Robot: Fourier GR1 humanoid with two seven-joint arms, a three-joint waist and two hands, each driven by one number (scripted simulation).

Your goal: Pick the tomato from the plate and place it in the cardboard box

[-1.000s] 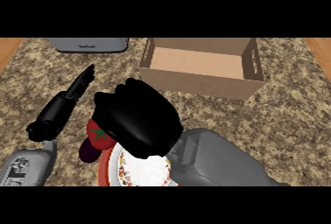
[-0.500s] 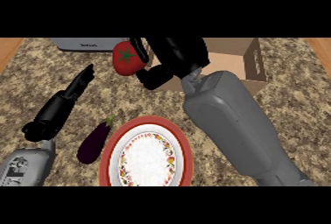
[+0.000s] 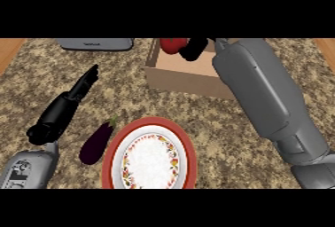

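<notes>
The red tomato hangs over the open cardboard box at the far middle of the counter. My right hand is curled against the tomato's right side and holds it above the box's opening; most of the hand is cut off by the top edge of my view. The red-rimmed plate with a white, patterned middle lies near the front and has nothing on it. My left hand rests at the left with straight fingers pointing away from me, holding nothing.
A dark purple eggplant lies on the counter against the plate's left rim. A grey appliance stands at the far edge, left of the box. Wooden strips border the speckled counter on both sides.
My right hand lifted the tomato off the plate and carried it away from me and rightward, from left of the box to above its opening. The left hand stayed still.
</notes>
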